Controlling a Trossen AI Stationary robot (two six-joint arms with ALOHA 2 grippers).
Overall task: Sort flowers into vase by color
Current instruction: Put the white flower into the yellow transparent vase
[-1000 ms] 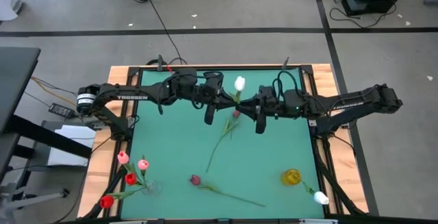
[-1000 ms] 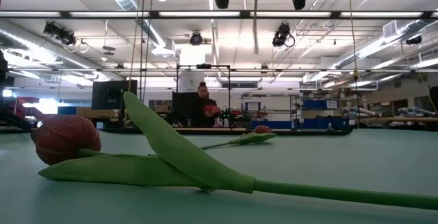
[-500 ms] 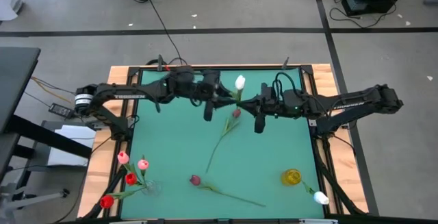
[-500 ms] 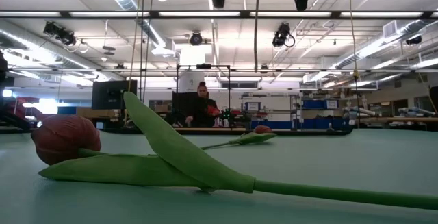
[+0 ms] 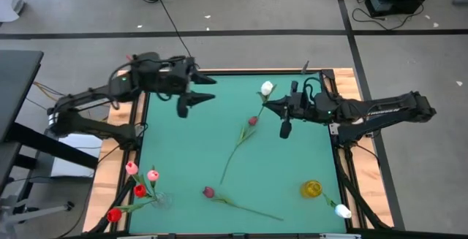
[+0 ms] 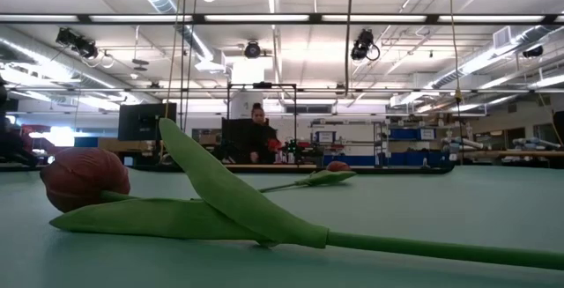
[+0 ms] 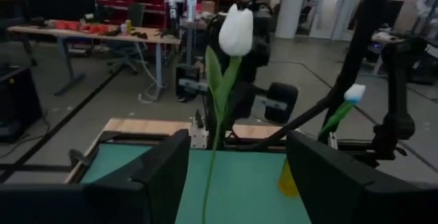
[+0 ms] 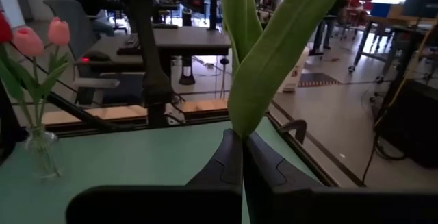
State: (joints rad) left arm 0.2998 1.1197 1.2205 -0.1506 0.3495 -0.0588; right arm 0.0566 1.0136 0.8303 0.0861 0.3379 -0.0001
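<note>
The right gripper (image 5: 272,107) is clamping its fingers (image 8: 226,162) on the stem of the white tulip (image 5: 267,88), holding it above the green table (image 5: 292,158). The left gripper (image 5: 191,99) is hanging with fingers (image 7: 164,169) spread, gripping nothing, near the table's far left corner. Two maroon tulips (image 5: 209,192) are lying on the mat; a clear vase (image 5: 162,199) with red and pink tulips and a yellow vase (image 5: 312,189) with one white tulip are standing at the near edge

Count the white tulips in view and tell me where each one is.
2. One white tulip is held up by the right hand, shut on its stem; the other white tulip leans out of the yellow vase at the table's near right corner.
</note>
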